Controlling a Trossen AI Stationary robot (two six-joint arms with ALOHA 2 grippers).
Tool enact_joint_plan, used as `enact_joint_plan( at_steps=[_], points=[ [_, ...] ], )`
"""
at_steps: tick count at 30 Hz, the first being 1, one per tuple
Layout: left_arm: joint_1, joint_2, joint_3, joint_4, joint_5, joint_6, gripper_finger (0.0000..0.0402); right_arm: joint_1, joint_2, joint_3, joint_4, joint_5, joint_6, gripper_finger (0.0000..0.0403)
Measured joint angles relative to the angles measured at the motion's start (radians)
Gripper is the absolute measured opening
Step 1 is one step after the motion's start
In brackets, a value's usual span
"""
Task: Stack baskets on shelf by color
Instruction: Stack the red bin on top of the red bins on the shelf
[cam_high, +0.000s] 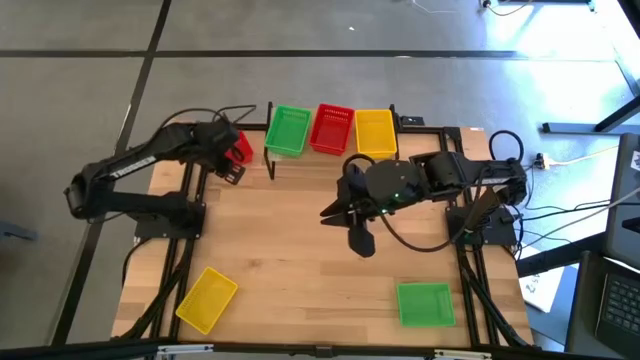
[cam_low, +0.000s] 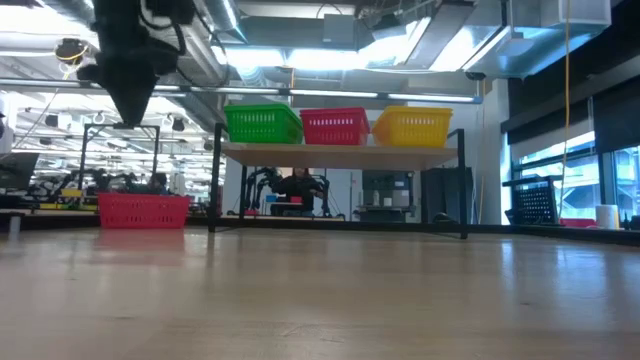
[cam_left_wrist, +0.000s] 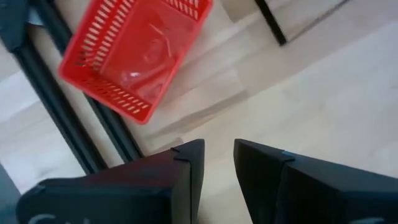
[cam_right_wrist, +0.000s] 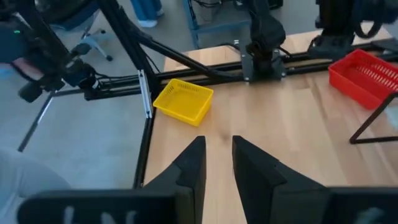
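On the wooden tabletop (cam_high: 300, 250), the left gripper (cam_high: 232, 172) hovers at the far left with fingers slightly parted, holding nothing, beside a loose red plastic mesh basket (cam_high: 240, 146). A yellow mesh basket (cam_high: 207, 299) lies near the front left corner. On the low wooden-plank shelf (cam_low: 340, 152) at the back sit green (cam_high: 288, 130), red (cam_high: 332, 128) and yellow (cam_high: 375, 131) baskets, side by side. The right gripper (cam_high: 345, 222) hangs mid-table, fingers slightly apart, empty. Another green basket (cam_high: 425, 303) lies front right.

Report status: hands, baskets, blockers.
Left hand empty, above red basket beside the shelf. Right hand empty, mid-table. Yellow basket and green basket loose. No blockers seen.
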Motion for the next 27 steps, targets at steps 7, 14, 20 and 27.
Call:
enact_joint_plan(
  at_steps=[7,14,20,27],
  points=[
    [0.137,0.091,0.000,0.008,0.094,0.257,0.0078,0.000,0.000,0.098,-0.108,-0.030,-0.137,0.0074],
    [0.200,0.211,0.000,0.041,0.091,0.515,0.0078,0.000,-0.018,0.179,-0.190,-0.030,-0.228,0.0074],
    [0.252,0.305,0.000,0.117,0.092,0.570,0.0078,0.000,-0.040,0.181,-0.217,-0.022,-0.242,0.0074],
    [0.315,0.394,0.000,0.140,0.091,0.517,0.0078,-0.001,-0.045,0.181,-0.250,-0.022,-0.261,0.0074]
  ],
)
